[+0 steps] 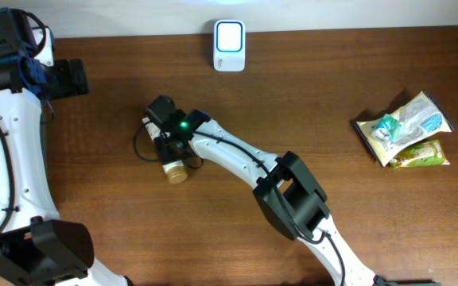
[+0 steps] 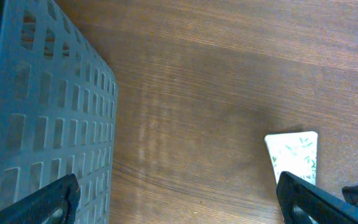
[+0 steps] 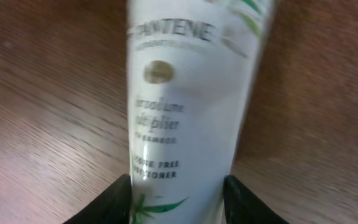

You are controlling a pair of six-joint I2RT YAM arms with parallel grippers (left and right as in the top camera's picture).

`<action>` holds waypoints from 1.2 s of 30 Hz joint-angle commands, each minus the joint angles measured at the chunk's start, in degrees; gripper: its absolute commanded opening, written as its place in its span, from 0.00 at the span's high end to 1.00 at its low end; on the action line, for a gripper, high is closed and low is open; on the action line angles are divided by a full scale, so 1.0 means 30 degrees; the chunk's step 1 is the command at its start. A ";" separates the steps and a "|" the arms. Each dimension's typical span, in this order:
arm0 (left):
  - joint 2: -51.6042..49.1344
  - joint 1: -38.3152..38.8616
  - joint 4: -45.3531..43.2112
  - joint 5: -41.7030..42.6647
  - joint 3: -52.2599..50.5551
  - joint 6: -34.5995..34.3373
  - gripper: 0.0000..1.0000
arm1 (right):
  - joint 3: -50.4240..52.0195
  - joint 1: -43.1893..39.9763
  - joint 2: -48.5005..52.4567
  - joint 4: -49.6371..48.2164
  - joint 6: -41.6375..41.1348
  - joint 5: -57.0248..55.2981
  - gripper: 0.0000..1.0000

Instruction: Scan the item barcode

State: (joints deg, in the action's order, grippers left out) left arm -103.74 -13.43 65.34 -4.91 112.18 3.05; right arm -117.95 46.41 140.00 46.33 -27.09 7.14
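Evidently, the tube point(image 3: 179, 112) was laid flat on the table point(image 1: 324, 71) left of centre, straddled across its long axis by the right gripper point(image 3: 178, 199); its fingers point(image 3: 114, 202) were set against both sides, though a firm clench could not be told. The gold cap point(image 1: 177, 171) was pointed toward the near edge, and the scanner point(image 1: 229, 45) was seen beyond it by the far edge, bare wood between. The left gripper point(image 2: 182, 199) was spread wide and empty, farther off beside the basket point(image 2: 42, 112)
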 commanded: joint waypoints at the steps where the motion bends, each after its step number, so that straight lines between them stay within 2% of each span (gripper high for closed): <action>1: -0.0029 -0.0080 -0.0022 0.0058 -0.0022 0.0233 0.01 | 0.0138 -0.1195 0.0277 0.1064 0.0692 0.0627 0.58; 6: -0.0022 -0.0080 -0.0022 0.0058 -0.0022 0.0233 0.01 | 0.0138 -0.1734 0.0277 0.1450 0.4648 0.1778 0.58; 7: -0.0022 -0.0080 -0.0022 0.0058 -0.0022 0.0233 0.01 | 0.0131 -0.1734 0.0277 0.1588 0.4962 0.1872 0.62; 9: -0.0029 -0.0080 -0.0022 0.0058 -0.0022 0.0233 0.01 | -0.0051 -0.1792 0.0189 0.2127 0.4947 0.2404 0.83; 13: -0.0029 -0.0080 -0.0022 0.0051 -0.0022 0.0233 0.01 | -0.1188 -0.2623 -0.0393 0.4532 0.4969 0.3963 0.96; 15: -0.0029 -0.0080 -0.0022 0.0051 -0.0022 0.0233 0.01 | -0.1749 -0.3162 -0.0743 0.6288 0.6200 0.5100 0.96; 18: -0.0029 -0.0102 -0.0022 0.0058 -0.0022 0.0233 0.01 | -0.1763 -0.3898 -0.1020 0.7861 0.7868 0.9034 0.96; 21: -0.0029 -0.0095 -0.0022 0.0058 -0.0022 0.0233 0.01 | -0.1239 -0.4357 -0.0882 0.7876 0.8240 1.1876 0.96; 25: -0.0029 -0.0102 -0.0022 0.0058 -0.0022 0.0233 0.01 | 0.1195 -0.4401 -0.0882 0.5829 0.6645 1.1096 0.95; 26: -0.0022 -0.0102 -0.0022 0.0058 -0.0022 0.0233 0.01 | 0.1523 -0.4488 -0.0882 0.5683 0.6550 1.0848 0.89; 28: -0.0029 -0.0080 -0.0022 0.0058 -0.0022 0.0233 0.01 | 0.1982 -0.4779 -0.0882 0.5909 0.6492 0.8721 0.68; 29: -0.0029 -0.0080 -0.0022 0.0058 -0.0022 0.0233 0.01 | 0.1974 -0.5078 -0.0889 0.6200 0.6353 0.7439 0.63; 33: -0.0029 -0.0080 -0.0022 0.0058 -0.0022 0.0233 0.01 | 0.1960 -0.6564 -0.0903 0.6448 0.6382 0.6441 0.61; 35: -0.0029 -0.0080 -0.0022 0.0058 -0.0022 0.0233 0.01 | 0.1916 -0.7402 -0.0903 0.6579 0.6535 0.6863 0.64; 36: -0.0029 -0.0080 -0.0022 0.0051 -0.0022 0.0233 0.01 | 0.1632 -0.7737 -0.0933 0.6900 0.7715 0.7766 0.65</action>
State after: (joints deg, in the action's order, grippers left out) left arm -103.74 -13.43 65.34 -4.91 112.18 3.05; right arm -112.60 26.92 139.13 65.80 -7.44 31.40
